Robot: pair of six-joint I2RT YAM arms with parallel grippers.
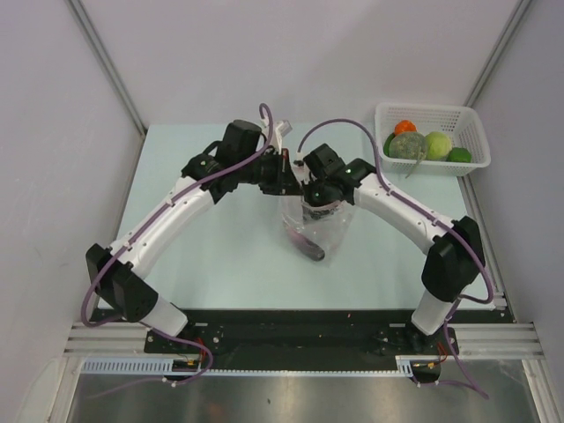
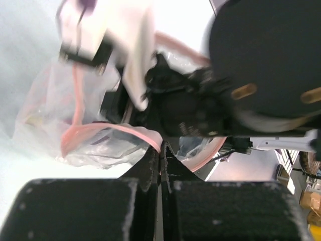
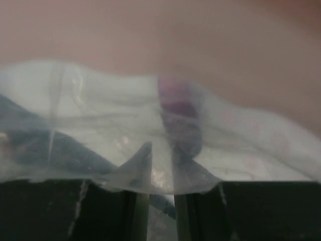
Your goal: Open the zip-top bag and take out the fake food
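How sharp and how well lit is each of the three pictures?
Top external: sharp, evenly lit, with soft shadows; the zip-top bag glints slightly. Left wrist: the table is washed out to white, and the right arm close ahead is blurred. Right wrist: wholly out of focus; the bag fills the view, and a purple piece is only a smear.

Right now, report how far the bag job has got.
Done: five toy pieces lie in the white basket. In hand: the left hand pinches the rim of the zip-top bag, its mouth apparently open; the right hand reaches inside. Left: the purple eggplant lies in the bag's bottom and has to come out.
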